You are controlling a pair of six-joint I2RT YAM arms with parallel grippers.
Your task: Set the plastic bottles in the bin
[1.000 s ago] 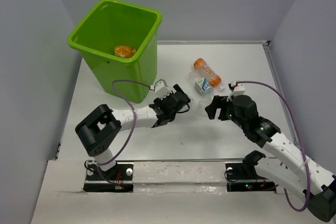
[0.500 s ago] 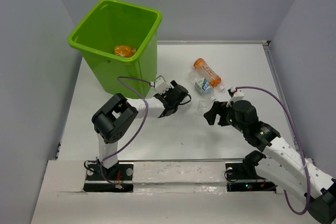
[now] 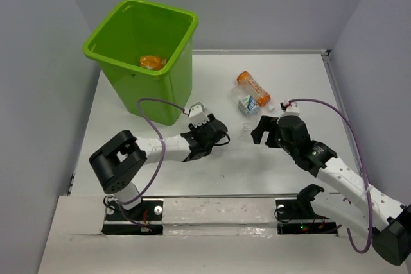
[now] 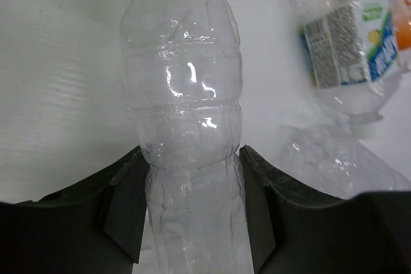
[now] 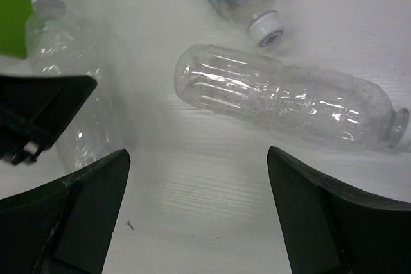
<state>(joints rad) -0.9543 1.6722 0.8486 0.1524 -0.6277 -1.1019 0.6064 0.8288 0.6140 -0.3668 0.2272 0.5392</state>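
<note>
White table (image 3: 302, 81) inside pale grey walls (image 3: 270, 4), left arm (image 3: 160, 145) stretched low, left gripper (image 4: 191, 178) clamped on a clear bottle (image 4: 185, 94), right gripper (image 5: 198, 158) held wide apart just short of a second clear bottle (image 5: 282, 104), green bin (image 3: 115, 68) close beside the left jaws.

bottle (image 4: 186, 113): clear glossy plastic (crinkled) | bin (image 3: 151, 94): glossy green plastic | table (image 3: 302, 81): matt white

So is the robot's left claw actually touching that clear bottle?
Touching. The left wrist view shows the left claw with both fingers pressed against the sides of the clear bottle, with no gap on either side.
</note>
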